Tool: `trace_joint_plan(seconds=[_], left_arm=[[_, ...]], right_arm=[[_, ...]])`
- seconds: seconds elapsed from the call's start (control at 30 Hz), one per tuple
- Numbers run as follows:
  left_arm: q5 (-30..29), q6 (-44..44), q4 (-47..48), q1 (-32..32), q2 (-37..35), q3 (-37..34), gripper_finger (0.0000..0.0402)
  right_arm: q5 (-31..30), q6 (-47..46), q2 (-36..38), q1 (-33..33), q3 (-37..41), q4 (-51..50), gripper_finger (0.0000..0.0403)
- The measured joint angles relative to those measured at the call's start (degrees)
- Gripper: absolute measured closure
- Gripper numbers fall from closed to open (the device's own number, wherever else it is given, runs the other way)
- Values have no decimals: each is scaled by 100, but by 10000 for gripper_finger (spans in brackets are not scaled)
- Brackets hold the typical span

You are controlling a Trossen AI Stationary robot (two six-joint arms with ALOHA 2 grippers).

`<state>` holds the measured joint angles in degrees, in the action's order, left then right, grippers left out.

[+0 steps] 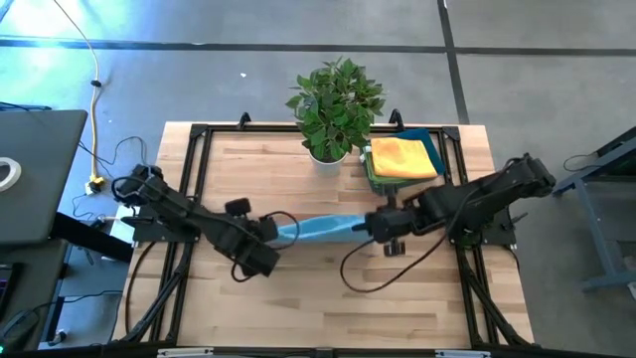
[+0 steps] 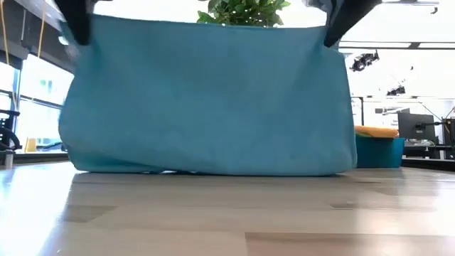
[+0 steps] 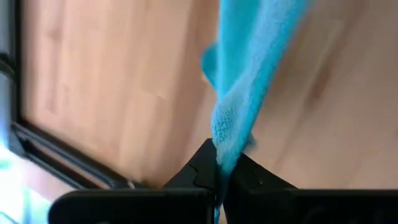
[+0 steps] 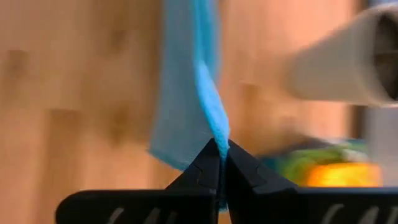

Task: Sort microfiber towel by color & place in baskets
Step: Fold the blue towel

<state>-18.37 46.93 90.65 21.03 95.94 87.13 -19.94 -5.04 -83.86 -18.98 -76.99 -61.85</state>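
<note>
Towel position is what your coming move is turning on: the blue microfiber towel (image 1: 320,228) is hanging stretched between your two hands over the middle of the tabletop (image 1: 298,308), its long axis running side to side from one arm to the other. Your left hand (image 1: 275,232) is pinching one top corner, its fingers clamped tight on the cloth, as the left wrist view is showing (image 3: 219,163); your right hand (image 1: 364,227) is gripping the opposite corner in the same closed pinch (image 4: 221,163). From the low view the towel (image 2: 210,96) is hanging as a broad sheet with its bottom edge brushing or just reaching the tabletop. The teal basket (image 1: 377,179) is sitting toward the far edge on your right side, just beside the potted plant (image 1: 335,104), and it is already carrying a yellow towel (image 1: 402,158). So the basket is lying beyond and slightly outward of your right hand, making the right arm clearly the nearer one, while the left arm is sitting well apart from it. No second basket is showing, so you are probably needing to decide where blue is going before swinging the cloth anywhere
</note>
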Motion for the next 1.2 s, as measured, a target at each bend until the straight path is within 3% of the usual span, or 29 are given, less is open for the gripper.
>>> trace_joint_plan(seconds=[0.13,0.27,0.4,0.77,0.87,1.03,1.2], left_arm=[[-700,-617,-39,-270,-144,48,401],[-846,-1304,-72,-647,-297,56,401],[-854,-1407,-75,-1011,-550,57,401],[-1612,-1893,-54,-1592,-1529,285,401],[-1616,-2208,-60,-1725,-1660,283,401],[-1280,-2572,-62,-1824,-1579,288,401],[-1301,-2869,-55,-1839,-1358,284,402]], right_arm=[[-742,256,7,206,-558,-479,403],[-975,486,9,432,-1025,-784,403],[-1159,555,-2,627,-1356,-990,403],[-1434,664,-4,988,-1596,-1018,403],[-1672,897,-10,1005,-1596,-1016,403],[-1640,1063,-10,1014,-1596,-985,403],[-1627,1150,-13,1117,-1596,-933,403]])
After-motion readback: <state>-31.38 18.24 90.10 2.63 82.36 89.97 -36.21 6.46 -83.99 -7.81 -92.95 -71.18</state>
